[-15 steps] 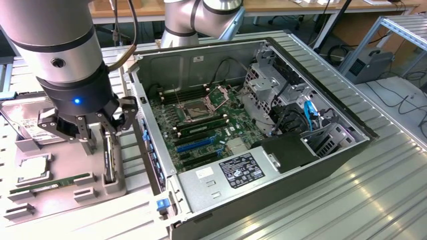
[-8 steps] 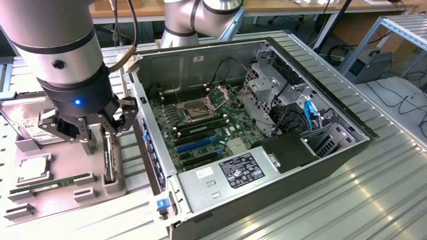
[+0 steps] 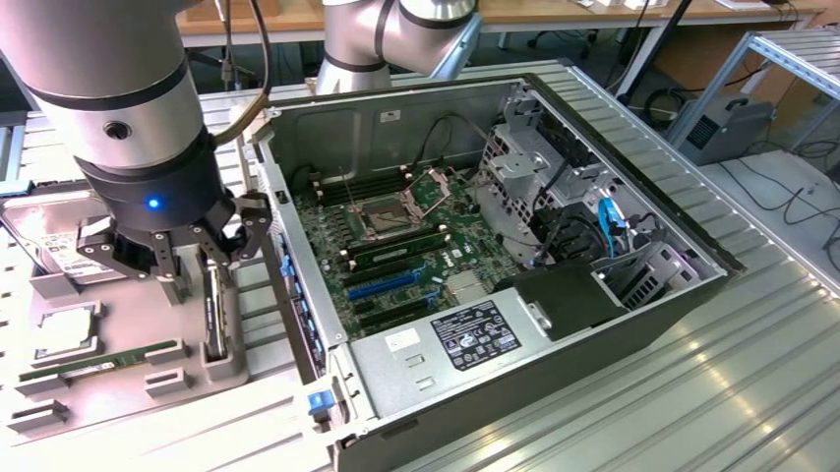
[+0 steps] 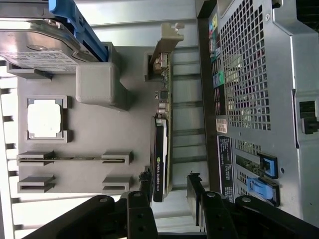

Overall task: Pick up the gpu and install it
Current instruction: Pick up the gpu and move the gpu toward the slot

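The gpu (image 4: 163,124) stands on its long edge in a slot of the grey fixture tray (image 4: 99,134), its dark face to one side, green board to the other, and its pale metal bracket at the far end. In the exterior view the gpu (image 3: 212,315) rises from the tray (image 3: 132,393) at that view's left, beside the open computer case (image 3: 525,246). My gripper (image 4: 169,188) hangs right over it, open, with one black finger on each side of the card's near end. Nothing is gripped. In the exterior view the gripper (image 3: 207,270) sits low over the card's top edge.
The tray also holds a silver hard drive (image 4: 35,45), a processor chip (image 4: 44,118) and a slim memory stick (image 4: 75,159). The case's perforated rear wall (image 4: 259,99) stands close beside the card. Blue expansion slots (image 3: 381,280) lie on the motherboard inside the case.
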Controlling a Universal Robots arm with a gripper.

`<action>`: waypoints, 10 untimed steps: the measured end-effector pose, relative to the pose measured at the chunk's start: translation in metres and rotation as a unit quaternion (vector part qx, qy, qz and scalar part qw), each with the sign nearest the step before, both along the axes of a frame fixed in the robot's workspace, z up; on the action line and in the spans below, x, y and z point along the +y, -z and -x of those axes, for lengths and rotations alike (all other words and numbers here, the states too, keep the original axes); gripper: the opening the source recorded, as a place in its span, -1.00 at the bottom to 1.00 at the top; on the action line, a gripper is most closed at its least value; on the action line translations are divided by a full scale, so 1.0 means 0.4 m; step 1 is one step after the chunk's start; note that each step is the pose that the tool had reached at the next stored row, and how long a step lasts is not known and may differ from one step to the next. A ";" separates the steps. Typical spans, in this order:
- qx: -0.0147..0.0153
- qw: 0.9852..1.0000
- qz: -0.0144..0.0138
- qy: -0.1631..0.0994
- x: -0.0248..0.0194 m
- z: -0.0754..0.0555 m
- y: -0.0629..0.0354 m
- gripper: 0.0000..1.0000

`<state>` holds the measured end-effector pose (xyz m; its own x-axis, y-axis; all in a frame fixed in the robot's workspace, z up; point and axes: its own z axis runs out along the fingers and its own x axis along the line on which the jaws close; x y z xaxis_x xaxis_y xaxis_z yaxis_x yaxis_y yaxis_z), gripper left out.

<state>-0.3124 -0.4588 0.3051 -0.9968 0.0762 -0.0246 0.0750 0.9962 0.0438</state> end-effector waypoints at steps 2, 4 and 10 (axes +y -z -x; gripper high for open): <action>0.000 1.000 0.000 0.000 0.000 0.000 0.002 -0.15; 0.000 1.000 0.000 0.000 0.000 0.000 0.003 -0.15; 0.000 1.000 0.000 0.000 0.000 0.000 0.009 -0.15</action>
<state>-0.3124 -0.4588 0.3014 -0.9968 0.0762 -0.0246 0.0751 0.9962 0.0434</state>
